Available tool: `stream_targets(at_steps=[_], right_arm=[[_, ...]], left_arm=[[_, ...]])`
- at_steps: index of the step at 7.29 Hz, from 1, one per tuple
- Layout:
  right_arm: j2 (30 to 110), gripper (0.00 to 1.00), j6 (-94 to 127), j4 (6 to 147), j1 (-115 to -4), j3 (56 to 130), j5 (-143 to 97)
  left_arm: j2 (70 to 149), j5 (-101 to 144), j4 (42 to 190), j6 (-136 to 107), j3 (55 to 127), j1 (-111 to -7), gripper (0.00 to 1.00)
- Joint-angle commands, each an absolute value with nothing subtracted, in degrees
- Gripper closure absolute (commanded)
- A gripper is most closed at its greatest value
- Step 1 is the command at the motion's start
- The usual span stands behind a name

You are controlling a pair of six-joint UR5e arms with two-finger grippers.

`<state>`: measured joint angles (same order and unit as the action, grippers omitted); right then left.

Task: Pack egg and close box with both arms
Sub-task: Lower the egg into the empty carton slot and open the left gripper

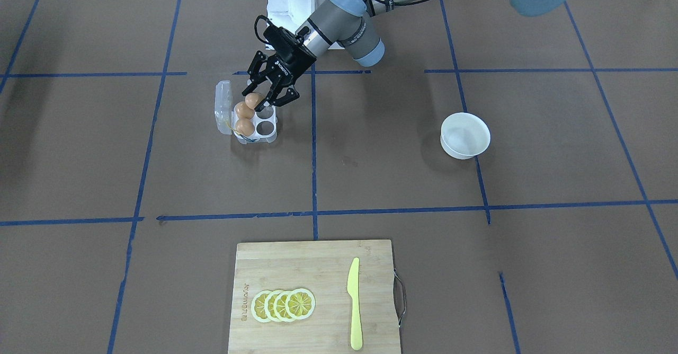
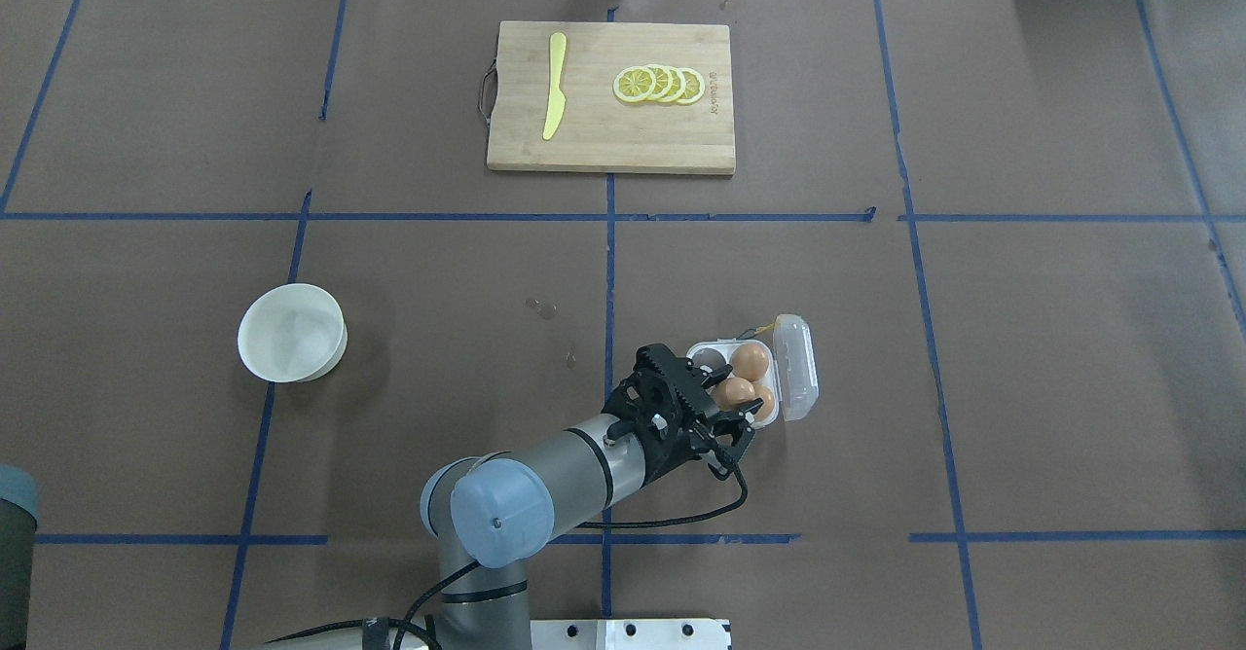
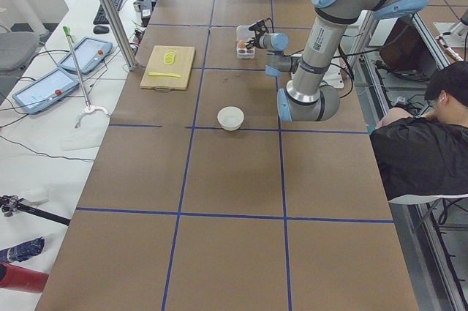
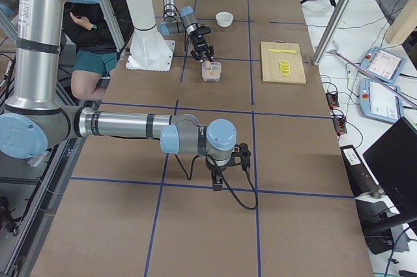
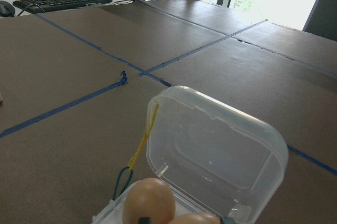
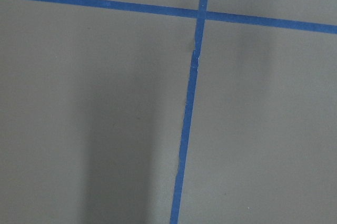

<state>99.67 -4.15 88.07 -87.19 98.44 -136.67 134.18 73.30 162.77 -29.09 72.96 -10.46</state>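
The white box [image 1: 272, 137] stands on the table with its clear lid [image 1: 222, 105] open, on the side away from the arm. Two brown eggs [image 1: 244, 118] sit in the cups next to the lid. My left gripper [image 1: 260, 98] is shut on a third egg [image 1: 253, 99] and holds it just above a cup on the arm's side. From overhead the held egg [image 2: 735, 392] lies between the fingers at the box [image 2: 703, 346]. The left wrist view shows the lid [image 5: 216, 150], the yellow string [image 5: 143, 142] and two eggs. My right gripper [image 4: 222, 174] hangs over bare table far from the box; it is open.
A round white bowl [image 1: 465, 135] stands apart from the box on the left arm's side. A wooden cutting board [image 1: 296, 264] at the far edge carries lemon slices [image 1: 283, 304] and a yellow knife [image 1: 354, 303]. A seated person [image 3: 424, 150] is beside the table.
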Motion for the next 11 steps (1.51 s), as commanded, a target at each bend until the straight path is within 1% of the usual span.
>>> stream_targets(at_steps=[1, 3, 4, 6, 8, 10, 11], right_arm=[[99.67, 0.0, -4.13, 88.07, -87.19, 98.44, -136.67], [99.58, 0.0, -4.13, 88.07, -87.19, 98.44, -136.67], [99.58, 0.0, -4.22, 88.07, -87.19, 98.44, -136.67], [99.58, 0.0, -4.22, 88.07, -87.19, 98.44, -136.67], [99.67, 0.0, -4.13, 88.07, -87.19, 98.44, -136.67], [99.75, 0.0, -4.04, 88.15, -87.19, 98.44, -137.28], [99.76, 0.0, -4.04, 88.07, -87.19, 98.7, -137.29]], left_arm=[[134.12, 73.39, 162.77, -29.09, 73.04, -10.46, 0.45], [134.12, 73.39, 162.77, -29.09, 73.21, -10.46, 0.34], [134.12, 73.39, 162.86, -29.09, 73.3, -10.46, 0.31], [134.12, 73.92, 162.51, -29.18, 74.78, -10.72, 0.27], [134.03, 75.05, 157.8, -29.53, 79.0, -11.94, 0.16], [132.72, 83.37, 145.26, -29.97, 85.83, -17.46, 0.08], [131.67, 87.15, 137.8, -30.93, 90.05, -20.54, 0.01]])
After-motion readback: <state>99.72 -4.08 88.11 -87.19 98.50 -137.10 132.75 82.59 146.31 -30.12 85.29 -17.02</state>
